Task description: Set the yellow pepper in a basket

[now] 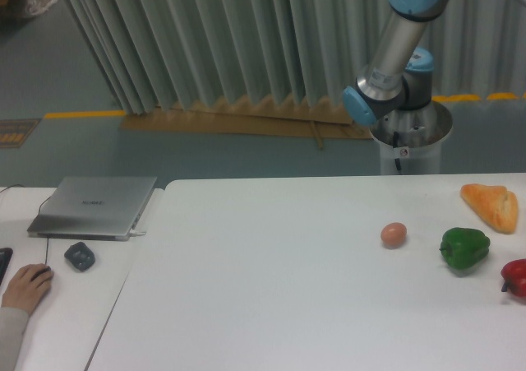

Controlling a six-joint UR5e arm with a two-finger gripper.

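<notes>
The yellow pepper is out of view in the current frame, and no basket shows either. Only the arm's elbow and upper links (386, 67) are visible at the top right; the gripper itself is beyond the frame's edge. On the white table (271, 289) near the right side lie a green pepper (463, 248), a red pepper (515, 276) cut by the frame edge, an orange-yellow bread wedge (491, 206) and a brown egg (394, 234).
A closed grey laptop (94, 206) and a dark small object (80, 256) sit on the left desk. A person's hand on a mouse (26, 285) is at the lower left. The robot's base pedestal (409, 136) stands behind the table.
</notes>
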